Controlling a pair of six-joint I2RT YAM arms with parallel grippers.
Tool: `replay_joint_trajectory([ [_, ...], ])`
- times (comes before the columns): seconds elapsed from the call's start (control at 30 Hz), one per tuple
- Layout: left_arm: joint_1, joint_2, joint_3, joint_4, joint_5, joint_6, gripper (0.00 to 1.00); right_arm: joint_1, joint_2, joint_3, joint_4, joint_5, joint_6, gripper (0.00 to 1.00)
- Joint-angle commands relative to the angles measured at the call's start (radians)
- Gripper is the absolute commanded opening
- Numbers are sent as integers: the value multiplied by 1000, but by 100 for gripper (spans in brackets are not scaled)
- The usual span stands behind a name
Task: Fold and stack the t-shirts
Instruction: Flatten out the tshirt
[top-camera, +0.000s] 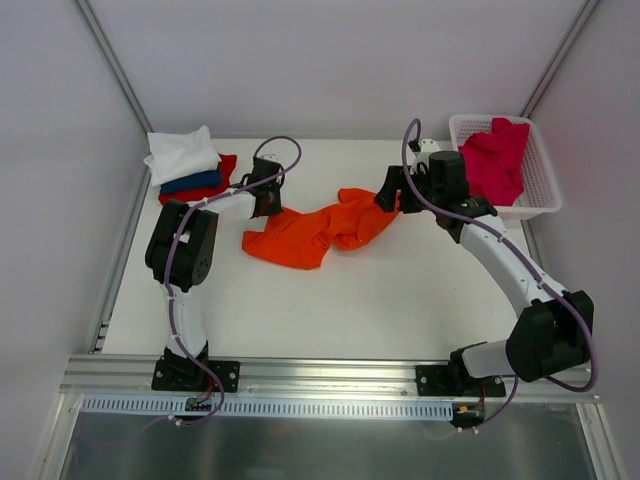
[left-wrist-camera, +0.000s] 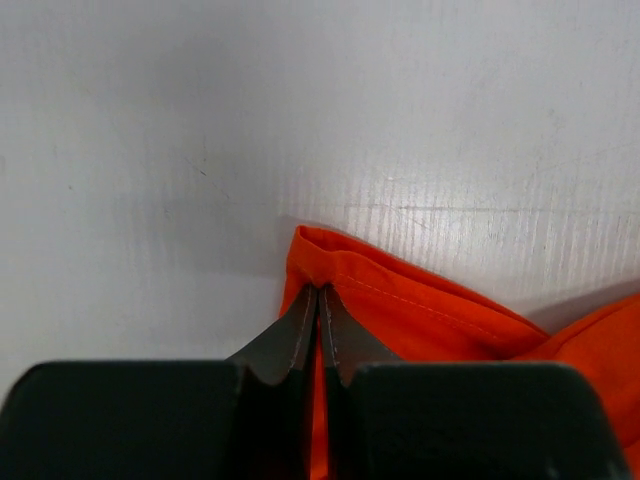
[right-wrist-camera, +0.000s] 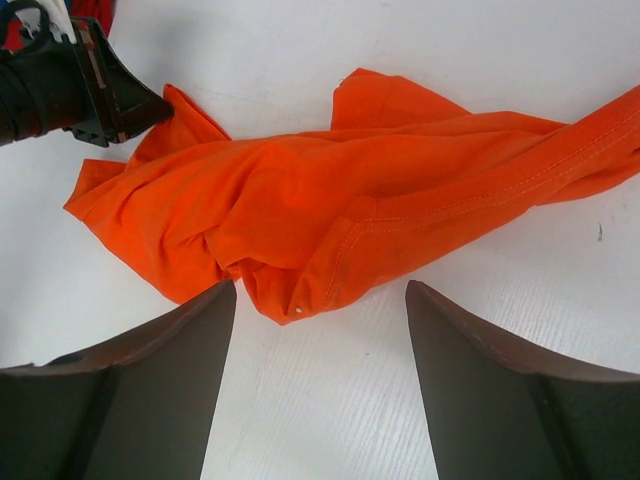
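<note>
At the far left of the flat white table (top-camera: 350, 310), a small pile: soft white t-shirt (top-camera: 180, 152) on top, dark blue t-shirt (top-camera: 192, 183) under it, red t-shirt (top-camera: 227, 167) at the bottom. Just beside the pile, the left gripper (left-wrist-camera: 318, 300), pinching a hem of the big bright orange t-shirt (top-camera: 310, 232), crumpled mid-table. At its right end, the right gripper (right-wrist-camera: 320, 290), fingers spread wide, holding nothing. Far right, a white plastic lattice basket (top-camera: 545, 195) with a crumpled crimson-pink t-shirt (top-camera: 495, 155) inside.
</note>
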Motion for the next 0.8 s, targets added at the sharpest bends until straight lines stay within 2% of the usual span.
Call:
replay_joint_trajectory([
  [0.0, 11, -77, 58, -16, -91, 31, 0, 8, -17, -18, 24, -24, 11, 73],
  [0.43, 12, -253, 86, 45, -199, 103, 0, 10, 24, -72, 56, -38, 23, 73],
  [0.77, 14, -278, 103, 162, -260, 176, 0, 10, 35, -101, 68, -38, 26, 72],
])
